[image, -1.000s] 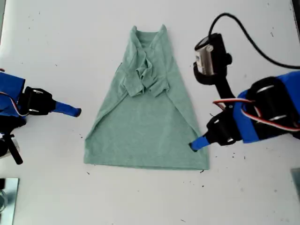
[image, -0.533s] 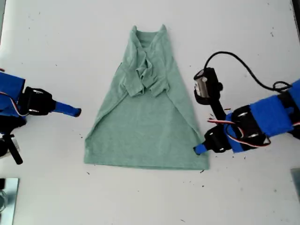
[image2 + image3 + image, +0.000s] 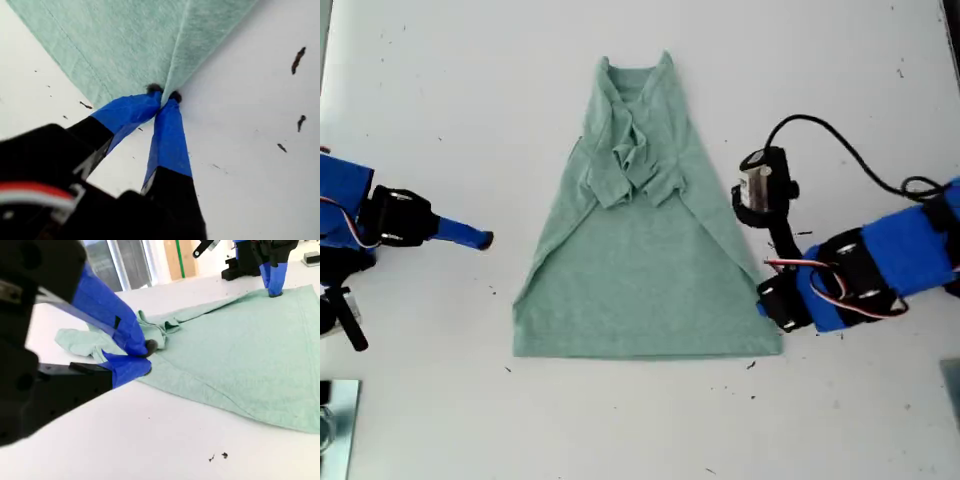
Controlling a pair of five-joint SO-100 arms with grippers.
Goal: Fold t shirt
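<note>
Pinching a fold of the t shirt (image 3: 645,255) at its hem corner, my first tool (image 3: 164,96) sits clenched on the cloth toward the table (image 3: 440,90)'s exterior-view right edge, while my second tool (image 3: 145,356) rests closed and empty near the opposite edge, clear of the shirt.

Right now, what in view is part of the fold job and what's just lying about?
Job:
t shirt
my first gripper, pinching its hem corner
my second gripper, closed beside the cloth, holding nothing

Lying about:
metal object, at the exterior view's lower left
dark specks on the table
</note>
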